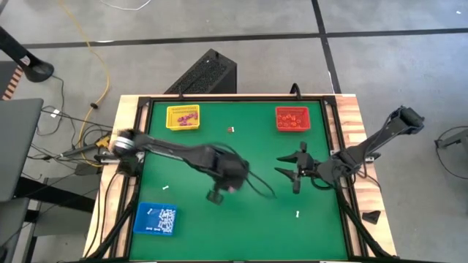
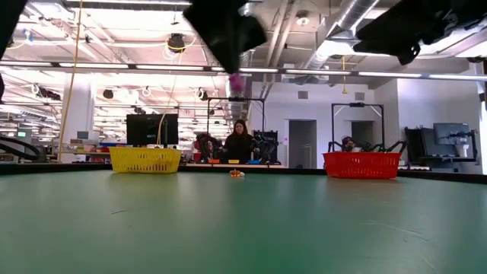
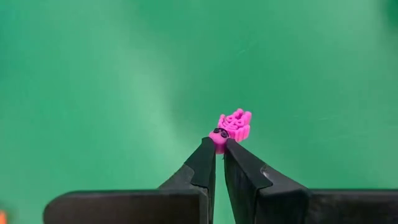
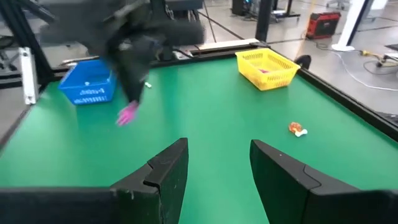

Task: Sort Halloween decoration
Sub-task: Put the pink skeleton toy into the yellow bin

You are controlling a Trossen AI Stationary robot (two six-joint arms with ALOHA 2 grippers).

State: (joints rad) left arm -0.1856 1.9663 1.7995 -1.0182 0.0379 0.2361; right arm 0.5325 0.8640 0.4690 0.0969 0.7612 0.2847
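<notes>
The right gripper (image 4: 214, 180) stood with its fingers (image 4: 165, 171) spread apart over the green table (image 4: 217, 106). Beyond them a blurred arm (image 4: 134, 43) pinched a pink trinket (image 4: 127, 114). An orange trinket (image 4: 297, 129) lay off to one side, a yellow tray (image 4: 267, 67) and a blue tray (image 4: 88, 84) farther off.

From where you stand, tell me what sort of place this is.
Probably a robotics lab or workshop hall: open ceiling with exposed ducts and strip lights, more black arm rigs on benches, and a person seated at workstation monitors.
</notes>
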